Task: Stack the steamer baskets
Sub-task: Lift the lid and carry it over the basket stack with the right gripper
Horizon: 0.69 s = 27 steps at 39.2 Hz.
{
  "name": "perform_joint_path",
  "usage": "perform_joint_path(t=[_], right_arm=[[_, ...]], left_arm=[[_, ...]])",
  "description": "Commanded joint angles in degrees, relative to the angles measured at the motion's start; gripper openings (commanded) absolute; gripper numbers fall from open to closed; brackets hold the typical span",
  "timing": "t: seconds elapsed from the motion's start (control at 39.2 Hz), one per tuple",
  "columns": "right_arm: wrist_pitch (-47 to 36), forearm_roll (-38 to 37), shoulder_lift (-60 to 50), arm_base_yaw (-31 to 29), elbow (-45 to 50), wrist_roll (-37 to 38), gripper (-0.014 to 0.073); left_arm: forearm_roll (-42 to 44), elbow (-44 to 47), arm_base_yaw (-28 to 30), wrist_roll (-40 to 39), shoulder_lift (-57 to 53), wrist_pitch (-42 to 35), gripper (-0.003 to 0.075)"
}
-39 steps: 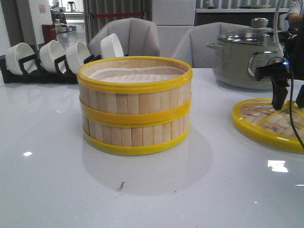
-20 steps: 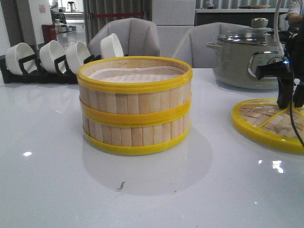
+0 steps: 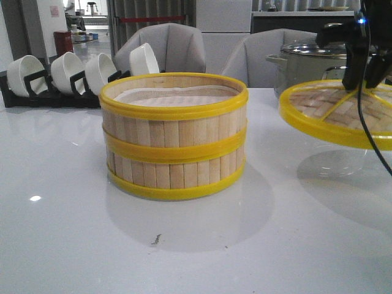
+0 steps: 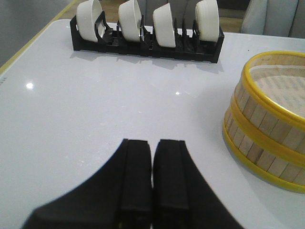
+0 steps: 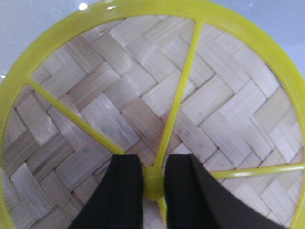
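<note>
Two steamer baskets (image 3: 174, 135) stand stacked one on the other in the middle of the white table, with a pale liner inside the top one; they also show in the left wrist view (image 4: 269, 119). My right gripper (image 3: 366, 82) is shut on the yellow centre knob of the flat woven bamboo lid (image 3: 334, 116) and holds it in the air, tilted, to the right of the baskets. In the right wrist view the gripper (image 5: 153, 179) clamps the knob of the lid (image 5: 143, 86). My left gripper (image 4: 152, 148) is shut and empty over bare table left of the baskets.
A black rack with white bowls (image 3: 67, 76) stands at the back left; it also shows in the left wrist view (image 4: 145, 31). A grey cooking pot with a glass lid (image 3: 309, 70) stands at the back right behind the lifted lid. Grey chairs stand behind the table.
The right gripper closed on the lid's knob and lifted the lid off the table, up and a little to the left. The baskets have not moved.
</note>
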Motion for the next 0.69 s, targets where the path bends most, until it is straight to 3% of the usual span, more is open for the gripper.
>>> perform_joint_path(t=[0.0, 0.23, 0.66], right_arm=[[0.34, -0.84, -5.2, 1.75, -5.4, -0.57, 0.0056], [9.59, -0.73, -5.16, 9.79, -18.5, -0.57, 0.0056], [15.83, -0.73, 6.79, 27.14, -39.15, -0.62, 0.0056]], left_arm=[[-0.37, -1.7, 0.12, -0.33, 0.13, -5.15, 0.0085], [-0.37, -1.7, 0.12, -0.33, 0.13, -5.15, 0.0085], [-0.37, -1.7, 0.12, -0.33, 0.13, -5.15, 0.0085]])
